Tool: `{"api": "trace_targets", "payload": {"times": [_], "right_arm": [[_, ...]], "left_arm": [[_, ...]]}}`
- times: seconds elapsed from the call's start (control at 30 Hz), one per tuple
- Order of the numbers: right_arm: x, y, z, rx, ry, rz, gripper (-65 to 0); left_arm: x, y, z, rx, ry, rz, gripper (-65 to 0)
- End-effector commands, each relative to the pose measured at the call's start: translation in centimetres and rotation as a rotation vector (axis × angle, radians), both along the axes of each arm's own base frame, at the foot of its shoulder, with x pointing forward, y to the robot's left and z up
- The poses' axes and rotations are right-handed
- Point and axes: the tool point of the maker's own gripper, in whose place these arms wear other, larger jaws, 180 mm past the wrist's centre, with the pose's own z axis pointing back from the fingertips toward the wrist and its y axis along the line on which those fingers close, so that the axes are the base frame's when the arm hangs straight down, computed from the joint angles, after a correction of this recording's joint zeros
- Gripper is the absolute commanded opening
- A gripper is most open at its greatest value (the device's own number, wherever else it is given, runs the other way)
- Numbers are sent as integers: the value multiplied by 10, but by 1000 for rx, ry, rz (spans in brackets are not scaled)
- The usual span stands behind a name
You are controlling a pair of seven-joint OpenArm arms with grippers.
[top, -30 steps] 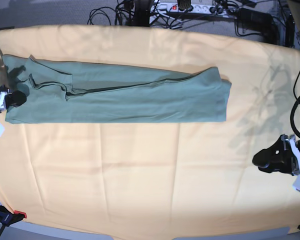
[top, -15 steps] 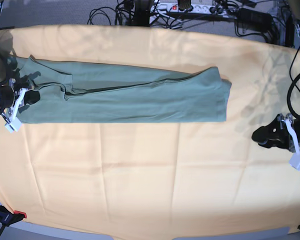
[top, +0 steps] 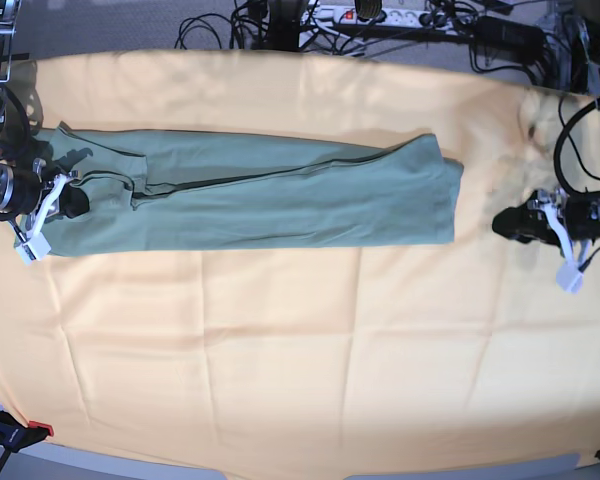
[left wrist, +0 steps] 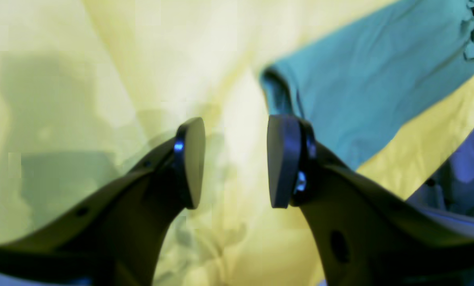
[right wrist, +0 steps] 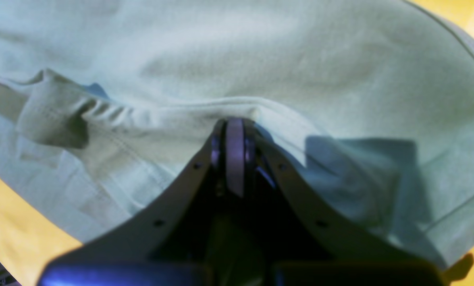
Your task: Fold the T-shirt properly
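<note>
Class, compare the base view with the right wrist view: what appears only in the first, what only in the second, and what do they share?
Only the base view shows the whole T-shirt as a long folded strip, the left gripper open beside its far end without touching it, and cables behind the table. Only the right wrist view shows the right gripper shut on a ridge of fabric, with puckered wrinkles beside it. Both show the green shirt lying on the yellow-orange cloth.
</note>
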Motion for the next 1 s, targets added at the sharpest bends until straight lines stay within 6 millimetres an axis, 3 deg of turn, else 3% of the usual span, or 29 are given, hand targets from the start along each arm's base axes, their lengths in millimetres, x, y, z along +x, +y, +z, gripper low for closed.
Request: {"api": "trace_targets", "payload": {"times": [0.0, 0.37, 0.77, 0.97], "right_arm": [[-6, -6, -6, -44, 39, 6, -650], [-7, -6, -5, -40, 42, 7, -650], [-7, -8, -6, -46, 50, -6, -650], [-7, -8, -6, -46, 51, -9, -650]], "left_arm": [[7, 6, 15, 2, -44, 9, -371], [-24, -4, -19, -36, 55, 17, -363], [-29, -36, -43, -82, 98, 16, -364], [-42, -67, -53, -100, 140, -85, -364]]}}
